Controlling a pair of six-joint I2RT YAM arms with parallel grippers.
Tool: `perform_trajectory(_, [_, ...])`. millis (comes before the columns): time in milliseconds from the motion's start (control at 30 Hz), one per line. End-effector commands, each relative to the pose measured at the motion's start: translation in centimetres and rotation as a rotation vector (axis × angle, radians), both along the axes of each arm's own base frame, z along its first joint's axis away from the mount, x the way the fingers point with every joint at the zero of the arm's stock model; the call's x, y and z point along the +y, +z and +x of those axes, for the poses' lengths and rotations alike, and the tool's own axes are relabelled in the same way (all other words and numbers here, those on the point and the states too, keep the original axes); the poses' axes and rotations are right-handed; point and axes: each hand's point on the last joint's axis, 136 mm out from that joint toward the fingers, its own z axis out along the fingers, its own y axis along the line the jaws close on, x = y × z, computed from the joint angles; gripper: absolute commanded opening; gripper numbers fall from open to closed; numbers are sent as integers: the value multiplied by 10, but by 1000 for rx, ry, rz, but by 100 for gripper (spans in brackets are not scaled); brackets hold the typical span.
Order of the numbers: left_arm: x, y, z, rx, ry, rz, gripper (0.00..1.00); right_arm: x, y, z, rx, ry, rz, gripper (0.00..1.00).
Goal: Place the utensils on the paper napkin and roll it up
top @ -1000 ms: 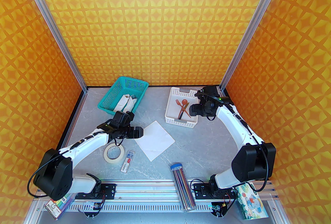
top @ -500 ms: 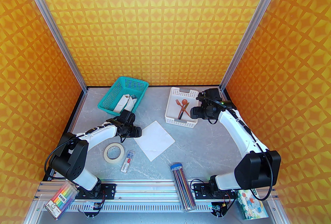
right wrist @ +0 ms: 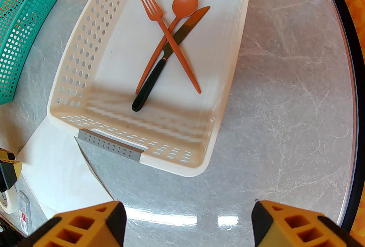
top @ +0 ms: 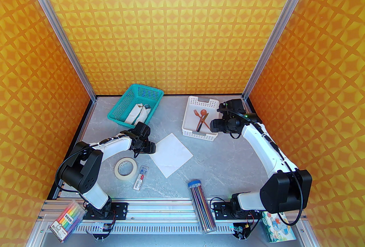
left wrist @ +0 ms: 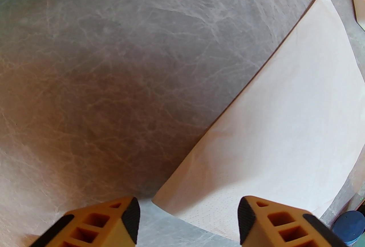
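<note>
Left gripper (left wrist: 188,218): from its wrist camera I see the jaws partly apart with nothing between the pads, hanging over one corner of the paper napkin (left wrist: 285,126); I cannot tell whether the fingertips touch the sheet. From the top camera, the napkin lies flat and unrolled on the grey marbled table (top: 228,160), turned so that it reads as a diamond, with this gripper at its left corner. Right gripper (right wrist: 188,223): the jaws stand wide and empty above bare table just beside the near right corner of the white slotted tray (right wrist: 85,40). All three utensils lie inside that tray, none on the napkin. The reddish-brown spoon (right wrist: 184,4) and the orange fork (right wrist: 185,66) cross each other at mid-handle, their heads toward the far wall. The knife (right wrist: 149,83) lies beneath that crossing, its dark handle toward the near wall and its blade tip close beside the spoon's bowl. Tray and napkin sit near each other but apart, the tray to the right of and beyond the sheet. A teal basket (top: 128,97) holding a white bundle (top: 139,114) stands at the far left. A tape roll (top: 125,169) rests near the left arm, well clear of the napkin.
</note>
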Motion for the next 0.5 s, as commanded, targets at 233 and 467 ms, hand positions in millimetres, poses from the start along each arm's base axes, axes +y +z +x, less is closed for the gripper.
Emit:
perform_trajectory(233, [5, -6, 7, 6, 20, 29, 45, 3, 6, 0, -35, -6, 21, 77])
perform_trajectory(467, [4, -8, 7, 6, 25, 26, 29, 3, 4, -1, -35, -8, 23, 77])
